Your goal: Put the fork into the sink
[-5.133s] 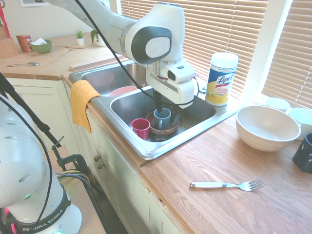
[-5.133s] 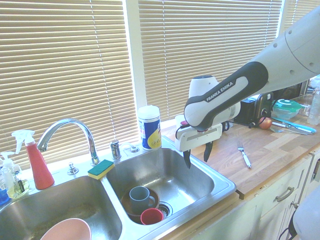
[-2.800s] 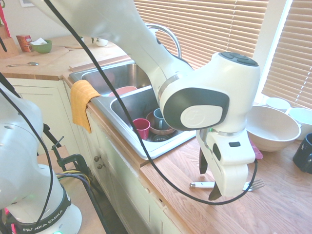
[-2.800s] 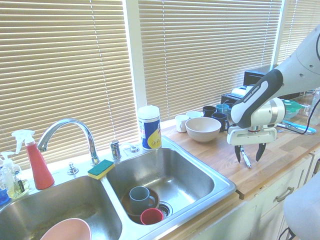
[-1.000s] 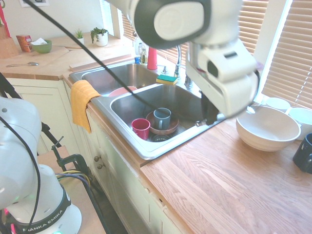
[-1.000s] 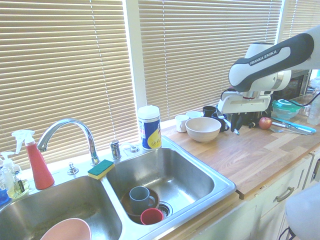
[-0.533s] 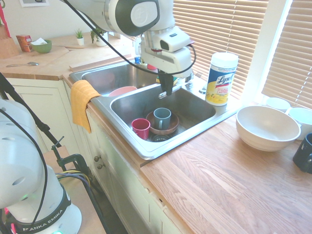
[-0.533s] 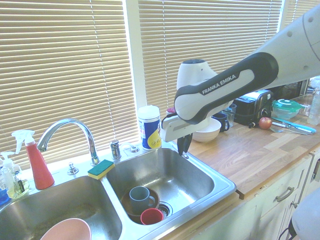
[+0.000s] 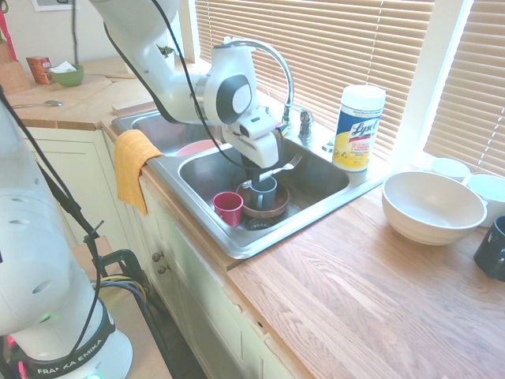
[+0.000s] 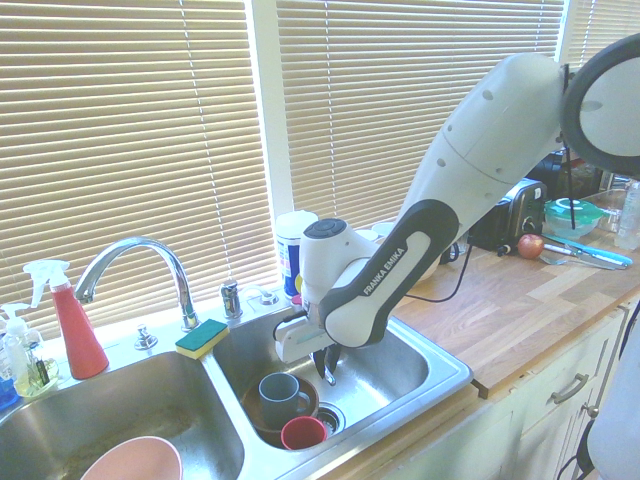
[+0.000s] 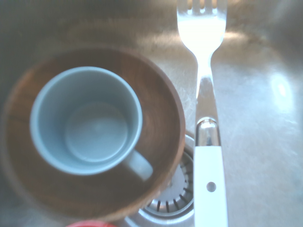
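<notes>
Gripper fingers are narrow, pinching the fork above the sink.
From the fingers, in first exterior view, tines point to two o'clock; blue mug sits near five. We judge the fork light, stiff, rather slippery; we should hold its white handle.

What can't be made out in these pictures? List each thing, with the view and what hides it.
- Spoon, first exterior view: its handle end, behind the cable.
- Fork, wrist view: tine tips and handle end, cut off by the edges.
- Red cup, wrist view: nearly all below the bottom edge.
- Canister label, second exterior view: partly behind the arm.
</notes>
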### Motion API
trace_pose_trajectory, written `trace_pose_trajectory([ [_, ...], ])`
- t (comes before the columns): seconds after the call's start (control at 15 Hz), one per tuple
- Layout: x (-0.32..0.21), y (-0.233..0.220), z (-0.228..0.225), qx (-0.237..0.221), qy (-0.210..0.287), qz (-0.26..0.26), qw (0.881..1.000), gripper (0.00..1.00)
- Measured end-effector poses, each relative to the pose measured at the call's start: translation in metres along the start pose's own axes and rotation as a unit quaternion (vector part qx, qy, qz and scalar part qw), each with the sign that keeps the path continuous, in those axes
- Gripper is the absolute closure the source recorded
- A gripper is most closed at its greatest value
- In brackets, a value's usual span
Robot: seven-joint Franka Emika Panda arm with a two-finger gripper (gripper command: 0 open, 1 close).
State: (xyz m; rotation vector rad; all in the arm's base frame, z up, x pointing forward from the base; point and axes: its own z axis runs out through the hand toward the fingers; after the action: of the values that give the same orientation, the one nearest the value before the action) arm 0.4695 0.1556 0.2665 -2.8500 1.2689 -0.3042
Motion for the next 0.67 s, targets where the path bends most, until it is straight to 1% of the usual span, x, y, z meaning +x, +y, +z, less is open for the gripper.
trace_pose_trajectory([
  [0.27,0.003,0.008,0.054,-0.019,-0.018,-0.009,1.0,1.0],
  [0.67,0.003,0.007,0.081,-0.028,-0.036,0.004,0.999,1.0],
])
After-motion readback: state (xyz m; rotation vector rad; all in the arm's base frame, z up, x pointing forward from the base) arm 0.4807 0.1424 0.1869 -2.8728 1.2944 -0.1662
